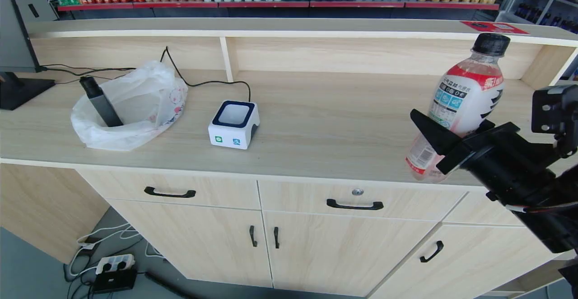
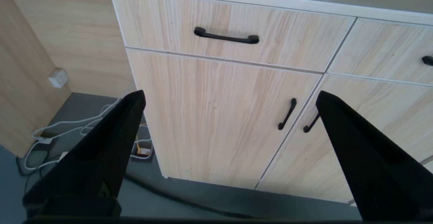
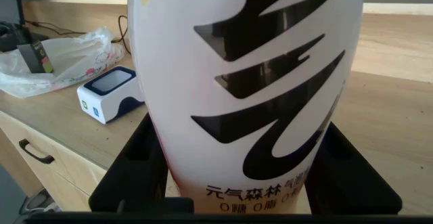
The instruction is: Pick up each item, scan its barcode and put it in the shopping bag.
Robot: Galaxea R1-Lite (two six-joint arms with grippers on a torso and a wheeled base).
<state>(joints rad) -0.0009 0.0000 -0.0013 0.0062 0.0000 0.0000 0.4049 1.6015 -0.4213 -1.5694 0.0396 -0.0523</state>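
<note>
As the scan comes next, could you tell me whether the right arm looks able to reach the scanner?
Probably yes: only bare counter lies between the scanner and the bottle held in the right tool.

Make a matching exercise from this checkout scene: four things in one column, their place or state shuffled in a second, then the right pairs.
Things
1. bottle
2. scanner
3. shopping bag
4. left gripper

Place or state
A. open, facing the cupboard doors below the counter
B. near the middle of the counter, with a cable running from it
C. held by the right gripper
D. at the counter's left end, with a dark item standing in it

Pairs: 1-C, 2-B, 3-D, 4-A
</note>
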